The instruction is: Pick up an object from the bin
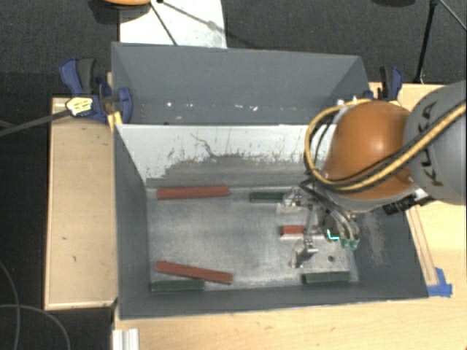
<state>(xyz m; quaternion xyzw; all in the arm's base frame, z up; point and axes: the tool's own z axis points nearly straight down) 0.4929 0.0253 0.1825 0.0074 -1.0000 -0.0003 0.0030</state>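
Note:
My gripper (305, 252) hangs low over the right part of the bin, below the orange wrist cover. A small red block (291, 230) lies just left of it, partly hidden by the gripper's metal parts. Just in front of the gripper, a short dark green bar (326, 276) lies along the bin's front wall. Behind it, at the foot of the back wall, lies another dark green bar (266, 195). Whether anything sits in the gripper cannot be made out.
A long red-brown bar (193, 192) lies at the back left. Another red-brown bar (193, 271) rests at the front left, with a dark green bar (177, 286) beside it against the front wall. The arm covers the bin's right side.

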